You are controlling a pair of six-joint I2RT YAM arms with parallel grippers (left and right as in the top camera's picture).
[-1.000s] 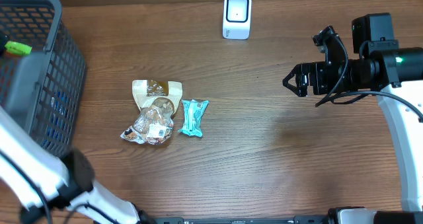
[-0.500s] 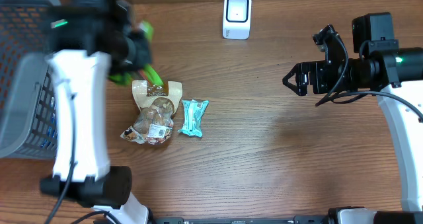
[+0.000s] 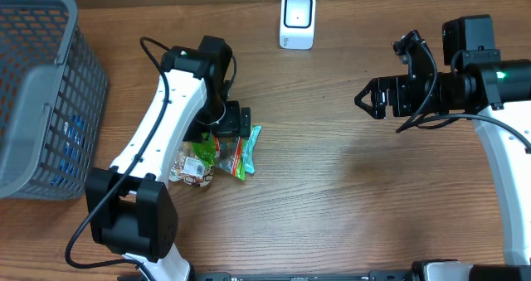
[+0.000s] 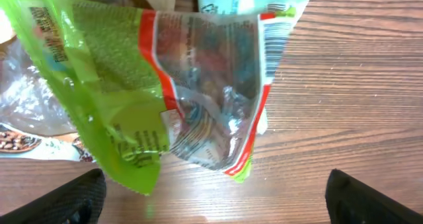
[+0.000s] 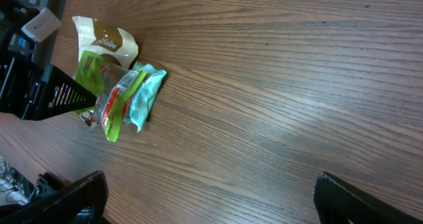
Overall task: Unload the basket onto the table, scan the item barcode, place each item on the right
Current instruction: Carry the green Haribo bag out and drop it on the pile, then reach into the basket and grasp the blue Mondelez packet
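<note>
Left gripper (image 4: 221, 199) gaped wide, above green-and-red clear plastic packet (image 4: 132, 85) | packet lay across brown nut bag (image 3: 192, 171) and teal wrapper (image 5: 149, 92), before white box-shaped scanner (image 3: 297, 20) | right gripper (image 3: 363, 100) wide, empty, right of scanner | grey mesh basket (image 3: 50, 90) far left

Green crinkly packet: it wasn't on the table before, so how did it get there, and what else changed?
The left gripper swung across from the grey mesh basket, carrying the green-and-clear plastic packet. It brought the packet down onto the pile and opened, letting it go. The brown snack bag, teal wrapper, white scanner, basket and open right gripper stayed put.
</note>
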